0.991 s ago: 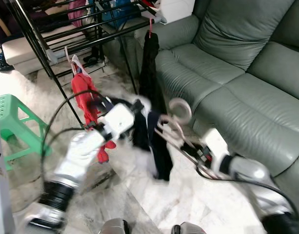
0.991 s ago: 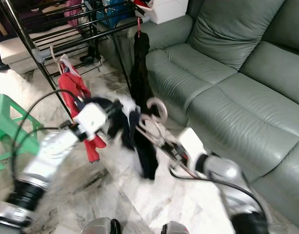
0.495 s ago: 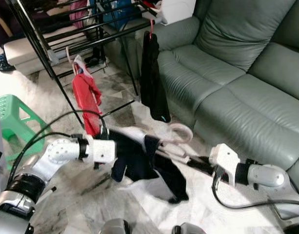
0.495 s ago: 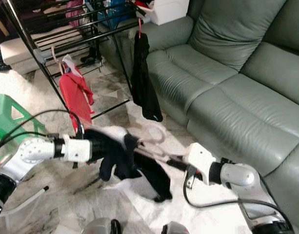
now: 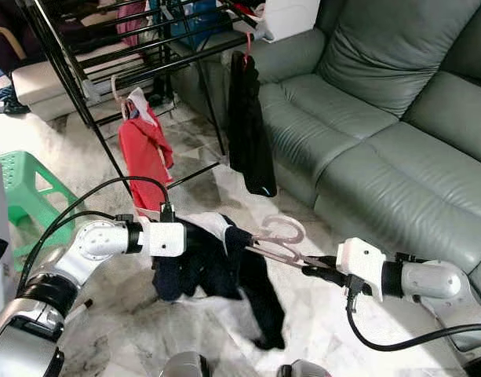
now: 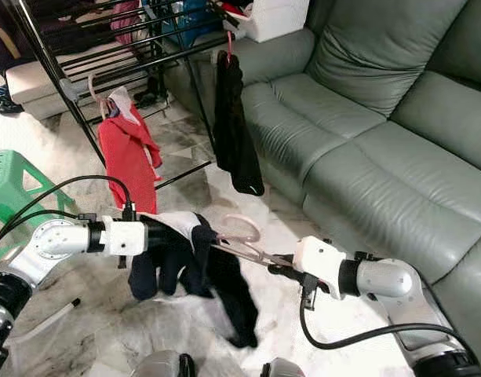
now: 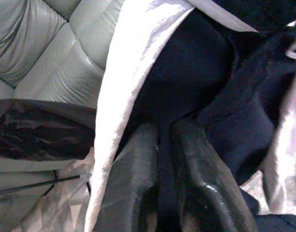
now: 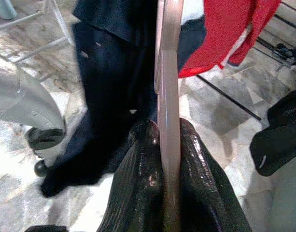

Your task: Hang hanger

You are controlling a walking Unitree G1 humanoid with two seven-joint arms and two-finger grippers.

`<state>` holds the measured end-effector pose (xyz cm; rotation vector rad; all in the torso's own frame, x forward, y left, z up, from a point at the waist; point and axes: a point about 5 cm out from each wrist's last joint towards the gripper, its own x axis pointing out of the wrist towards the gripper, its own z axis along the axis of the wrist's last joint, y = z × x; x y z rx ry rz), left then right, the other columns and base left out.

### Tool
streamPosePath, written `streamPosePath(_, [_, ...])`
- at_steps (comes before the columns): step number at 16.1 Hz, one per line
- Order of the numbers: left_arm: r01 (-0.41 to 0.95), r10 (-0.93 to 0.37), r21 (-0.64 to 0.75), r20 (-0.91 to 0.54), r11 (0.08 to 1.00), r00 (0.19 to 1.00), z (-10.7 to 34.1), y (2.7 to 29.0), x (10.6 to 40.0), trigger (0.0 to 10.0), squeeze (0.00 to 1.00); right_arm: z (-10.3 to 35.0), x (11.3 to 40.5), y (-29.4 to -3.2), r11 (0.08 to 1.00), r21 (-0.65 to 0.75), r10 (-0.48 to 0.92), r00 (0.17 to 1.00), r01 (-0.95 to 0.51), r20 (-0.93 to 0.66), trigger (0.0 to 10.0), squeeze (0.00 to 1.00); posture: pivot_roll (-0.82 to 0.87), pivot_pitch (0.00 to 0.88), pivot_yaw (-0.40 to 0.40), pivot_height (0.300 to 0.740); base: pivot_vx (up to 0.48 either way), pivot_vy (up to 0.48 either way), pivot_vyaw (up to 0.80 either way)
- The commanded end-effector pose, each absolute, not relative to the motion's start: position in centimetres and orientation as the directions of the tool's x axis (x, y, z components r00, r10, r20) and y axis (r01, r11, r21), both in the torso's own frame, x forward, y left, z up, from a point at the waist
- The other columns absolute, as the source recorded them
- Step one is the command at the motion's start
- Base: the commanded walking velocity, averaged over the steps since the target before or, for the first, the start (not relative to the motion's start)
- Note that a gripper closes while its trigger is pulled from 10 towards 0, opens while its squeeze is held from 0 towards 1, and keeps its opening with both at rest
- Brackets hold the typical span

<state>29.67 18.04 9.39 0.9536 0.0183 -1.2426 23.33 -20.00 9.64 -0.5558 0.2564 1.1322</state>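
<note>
Two hands: both gripping one load, low over the pale marbled floor [image 5: 318,314], well short of the black metal drying rack [image 5: 130,47].
Right hand [image 6: 281,269]: clamped on the pale pink plastic hanger [image 6: 242,236], thin and glossy, curved hook upward, probably to steer that hook to a rail.
Left hand [image 5: 194,238]: closed on the dark navy garment with white lining [image 5: 224,271], limp and drooping, likely to keep it on the hanger.
Rack: already carrying a red shirt [image 5: 146,153] and a black garment [image 5: 248,118].
Backdrop: grey-green leather sofa [image 5: 381,118], smooth and padded.
</note>
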Motion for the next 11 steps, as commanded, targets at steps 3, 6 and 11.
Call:
streamPosePath(3, [0.792,-0.760,0.609,-0.535,-0.044,0.369,10.2,19.1,30.1,10.0,1.00,9.2,24.0,-20.3,0.357,-0.338,0.748,0.483,-0.871,-0.456,10.0,0.00,-0.06,0.011,0.051,0.740,0.000,0.000,0.00])
streamPosePath(6, [0.807,-0.760,0.588,-0.548,-0.053,0.349,10.3,19.2,30.2,10.0,1.00,8.9,25.1,-21.1,0.459,-0.400,0.674,0.604,-0.793,-0.425,10.0,0.00,-0.06,0.011,0.053,0.740,0.000,0.000,0.00])
streamPosePath(11, [0.781,-0.761,0.621,-0.535,-0.060,0.367,10.4,18.8,30.5,10.0,1.00,8.2,23.9,-19.8,0.411,-0.357,0.733,0.537,-0.839,-0.418,10.0,0.00,-0.06,0.013,0.058,0.740,0.000,0.000,0.00])
